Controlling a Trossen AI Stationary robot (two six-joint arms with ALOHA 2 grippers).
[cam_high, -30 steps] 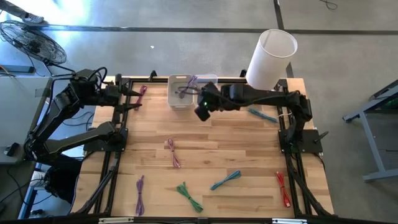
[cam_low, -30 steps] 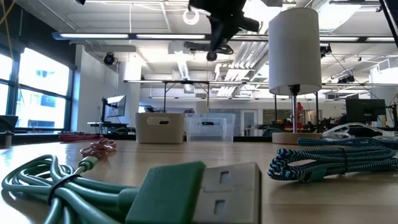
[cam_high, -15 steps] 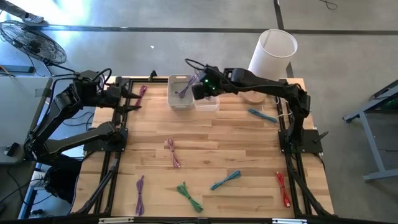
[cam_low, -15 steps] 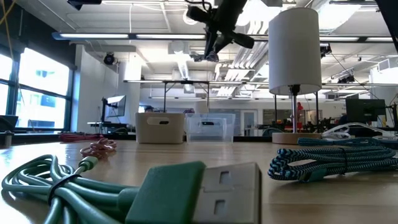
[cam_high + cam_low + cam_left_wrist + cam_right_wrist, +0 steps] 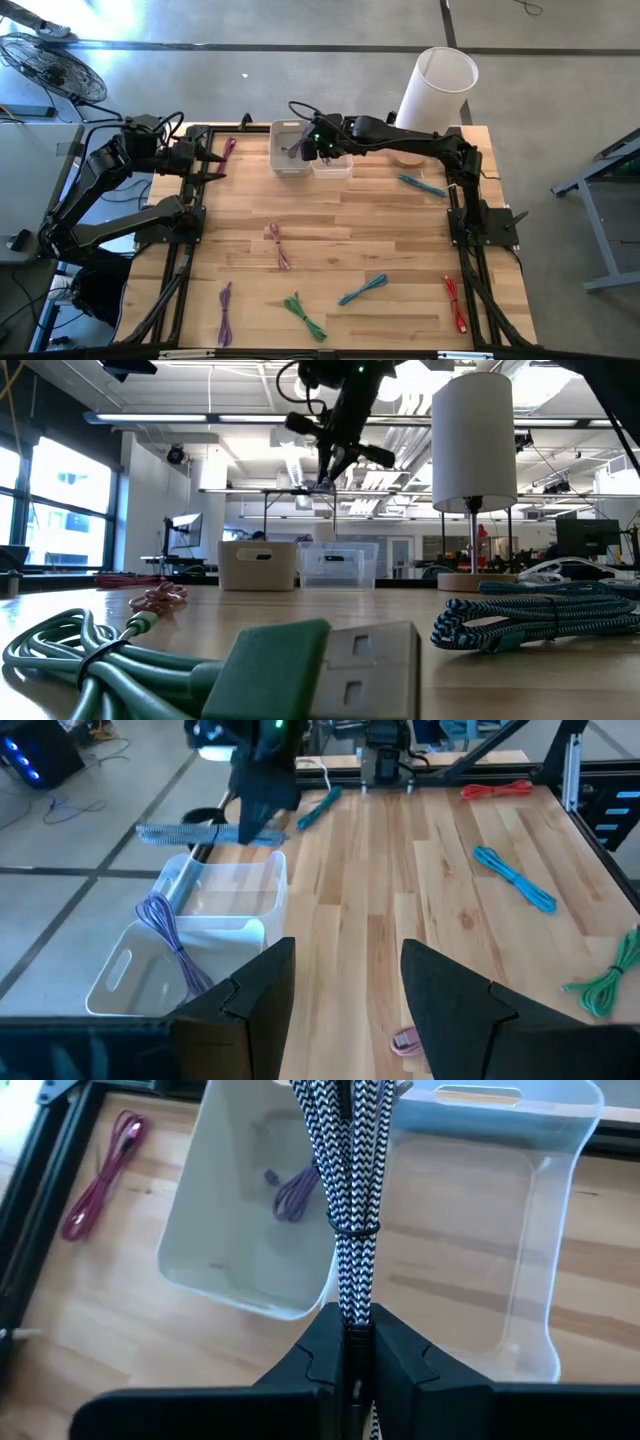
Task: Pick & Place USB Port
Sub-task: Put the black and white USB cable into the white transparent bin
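While I watch from overhead, the right hand (image 5: 318,143) sits at upper centre of the frame, above the seam between the white bin (image 5: 290,150) and the clear bin (image 5: 333,163) on the table (image 5: 330,250). Left hand (image 5: 212,160) waits at the upper left edge of the table, beside a pink cable (image 5: 228,152). Loose cables lower down: purple (image 5: 225,310), green (image 5: 304,315), blue (image 5: 362,289), red (image 5: 455,303).

Low view: right hand (image 5: 328,472) hangs at top centre, well above both bins; white cylinder (image 5: 475,440) to its right. Green cable (image 5: 130,650) fills the foreground.

Left wrist view: left hand fingers (image 5: 455,995) spread wide, nothing between them. Farther off, the other hand holds a black-and-white braided cable (image 5: 210,835) level above the bins. A purple cable (image 5: 170,935) lies in the white bin.

Right wrist view: right hand (image 5: 352,1342) fingers pressed together, pinching the braided cable bundle (image 5: 345,1170), which runs up the middle of the frame over the wall shared by the two bins.
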